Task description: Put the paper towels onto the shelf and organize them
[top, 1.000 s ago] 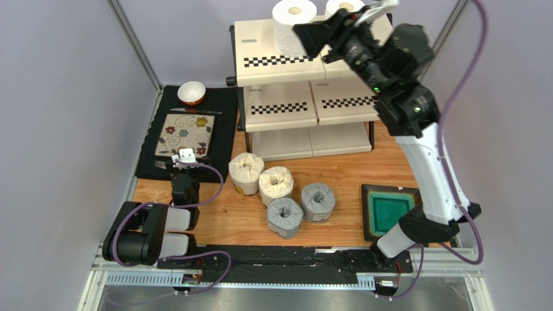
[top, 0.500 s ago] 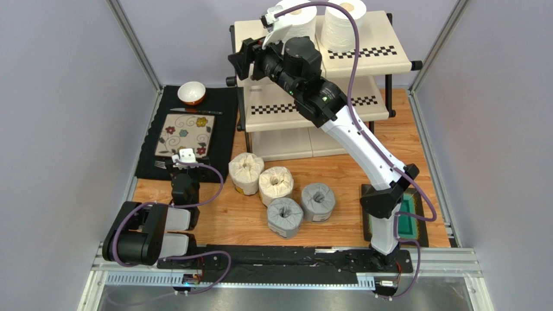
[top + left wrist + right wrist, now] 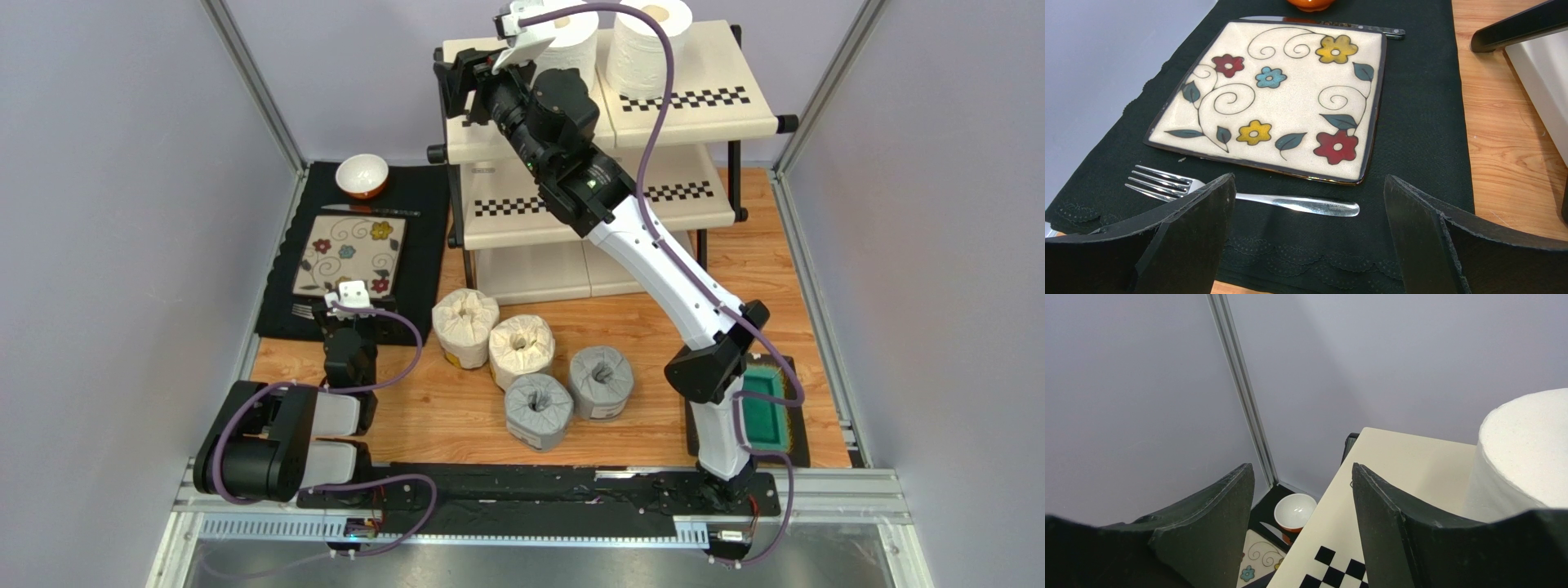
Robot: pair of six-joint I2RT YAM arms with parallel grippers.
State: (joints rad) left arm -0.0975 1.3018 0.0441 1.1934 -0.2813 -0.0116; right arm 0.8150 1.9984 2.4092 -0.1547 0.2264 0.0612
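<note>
The shelf (image 3: 724, 116) stands at the back of the table. Two white paper towel rolls (image 3: 646, 49) stand on its top tier; the left one (image 3: 572, 43) is partly hidden by my right arm and shows in the right wrist view (image 3: 1524, 453). Two cream rolls (image 3: 466, 326) (image 3: 521, 350) and two grey rolls (image 3: 539, 410) (image 3: 601, 381) lie on the table in front of the shelf. My right gripper (image 3: 451, 83) (image 3: 1303, 527) is open and empty above the top tier's left end. My left gripper (image 3: 352, 298) (image 3: 1309, 239) is open and empty, low over the black mat.
A floral square plate (image 3: 348, 254) (image 3: 1278, 92) and a fork (image 3: 1247, 197) lie on a black mat (image 3: 417, 245). A white-and-orange bowl (image 3: 362, 175) (image 3: 1295, 512) sits behind the plate. A green square dish (image 3: 767, 417) lies at the right, by the right arm's base.
My right arm has swung from the shelf's right side to its left end, uncovering the right white roll on the top tier. The left arm has not moved.
</note>
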